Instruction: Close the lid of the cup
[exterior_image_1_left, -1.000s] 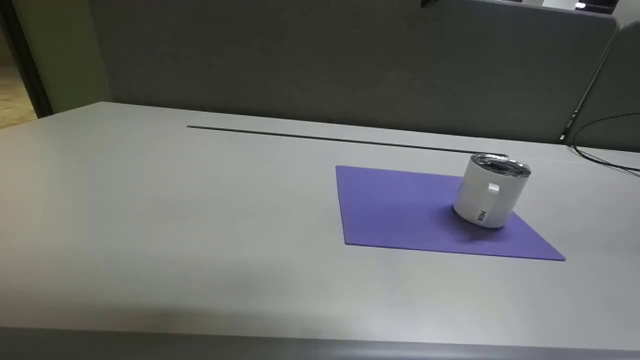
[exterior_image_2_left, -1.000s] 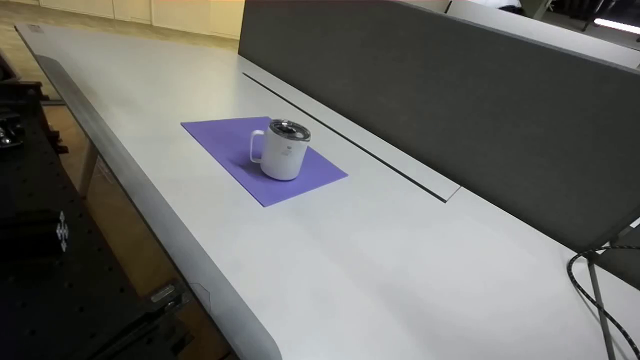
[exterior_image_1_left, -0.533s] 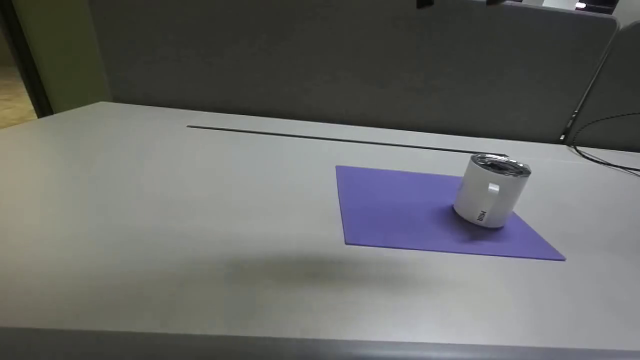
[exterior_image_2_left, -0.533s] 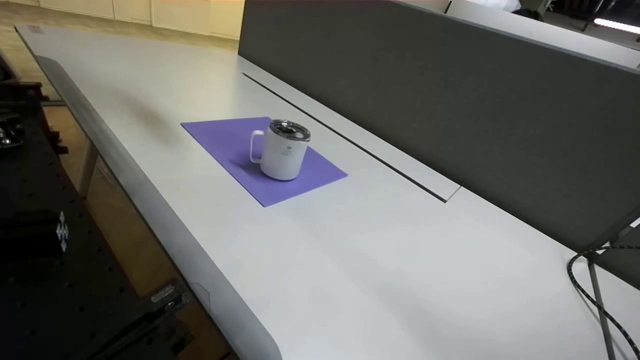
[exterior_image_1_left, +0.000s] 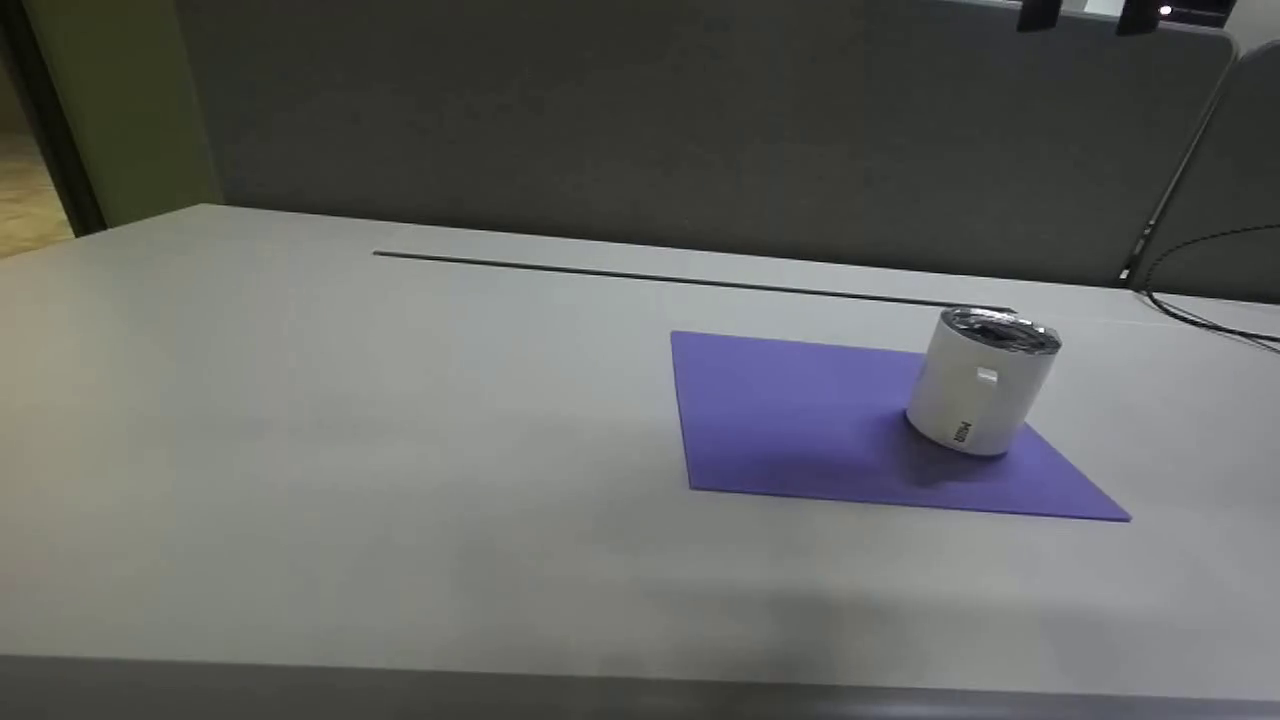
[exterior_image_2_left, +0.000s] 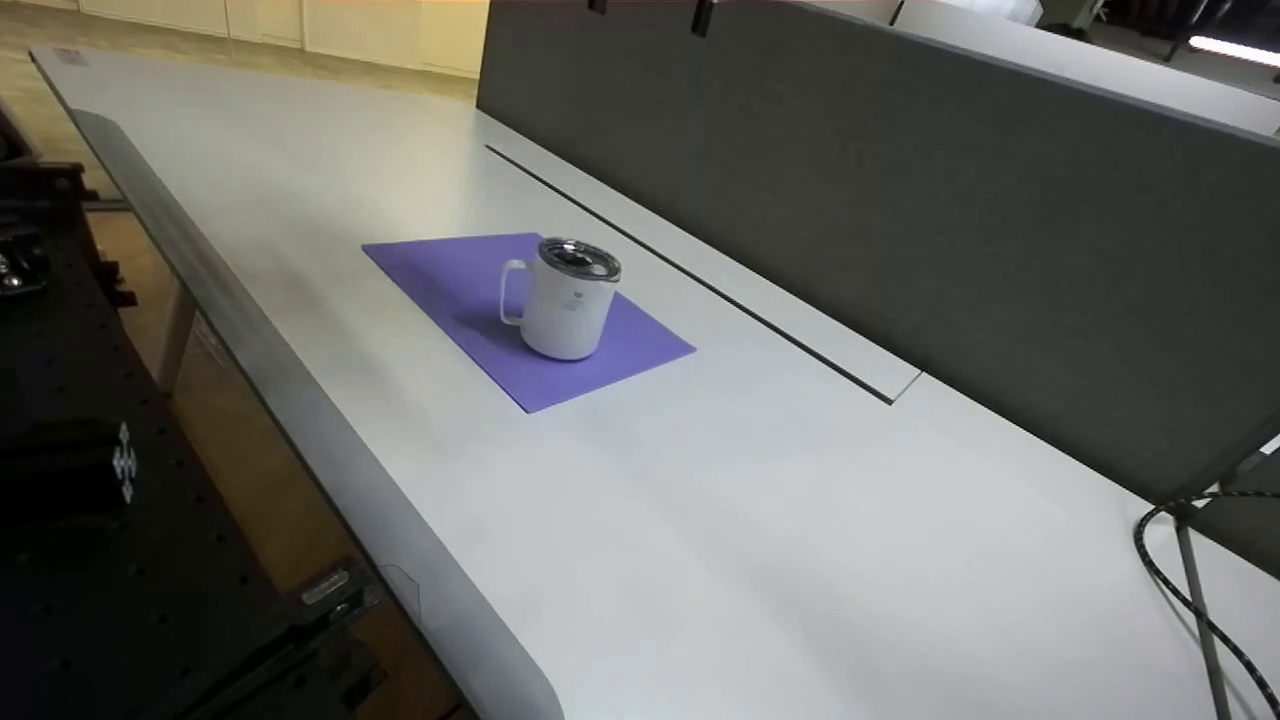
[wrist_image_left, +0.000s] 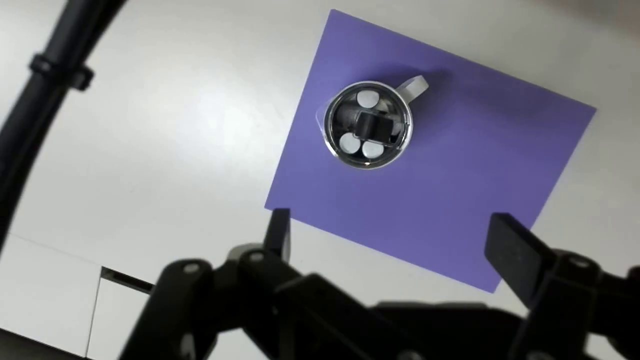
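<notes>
In an exterior view, L to R: green wall (exterior_image_1_left: 125, 110), smooth pale desk (exterior_image_1_left: 400, 400), gray wall (exterior_image_1_left: 600, 120) behind, flat purple mat (exterior_image_1_left: 780, 410). On it, round white cup (exterior_image_1_left: 955, 385) w/ tiny letters (exterior_image_1_left: 962, 432), approx. "MIIR," & shiny lid (exterior_image_1_left: 1000, 330) on top. Tool (exterior_image_1_left: 1088, 27) up high, jaws wide apart, just air b/w. Far R, black cord (exterior_image_1_left: 1203, 323).
</notes>
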